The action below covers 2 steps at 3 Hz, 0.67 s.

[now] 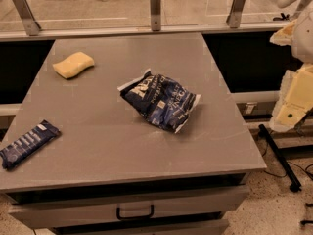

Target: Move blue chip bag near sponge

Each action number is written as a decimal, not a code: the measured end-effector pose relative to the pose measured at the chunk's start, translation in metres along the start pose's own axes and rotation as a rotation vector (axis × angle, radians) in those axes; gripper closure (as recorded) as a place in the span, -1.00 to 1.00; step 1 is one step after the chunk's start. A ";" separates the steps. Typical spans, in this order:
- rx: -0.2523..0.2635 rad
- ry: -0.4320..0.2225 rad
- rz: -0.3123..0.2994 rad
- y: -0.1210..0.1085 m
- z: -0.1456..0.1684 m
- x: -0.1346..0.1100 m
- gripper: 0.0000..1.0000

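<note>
warm, dim indoor light with a yellowish cast. the grey tabletop (146, 151) carries a faint sheen; the floor (98, 4) behind it is brighter. the blue chip bag (161, 102) glints and casts a soft shadow. the gripper (292, 105), at the right edge off the tabletop, looks pale yellow.

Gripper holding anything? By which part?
Nothing visibly held. The gripper sits beyond the table's right edge; the blue chip bag lies untouched on it.

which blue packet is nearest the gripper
The crumpled blue chip bag in the middle; the flat bar wrapper lies far left, the gripper at far right.
</note>
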<state>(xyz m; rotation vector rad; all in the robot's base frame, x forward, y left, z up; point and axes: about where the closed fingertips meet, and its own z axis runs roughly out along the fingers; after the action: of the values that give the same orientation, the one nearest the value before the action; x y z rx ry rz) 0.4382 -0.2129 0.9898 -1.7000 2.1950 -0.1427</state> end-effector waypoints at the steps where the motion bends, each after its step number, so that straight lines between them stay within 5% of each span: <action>1: 0.000 0.000 0.000 0.000 0.000 0.000 -1.00; 2: -0.034 -0.069 -0.005 -0.018 0.026 -0.021 -1.00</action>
<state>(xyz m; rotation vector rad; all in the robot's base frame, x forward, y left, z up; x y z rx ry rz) 0.4676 -0.1942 0.9758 -1.7027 2.1551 -0.0477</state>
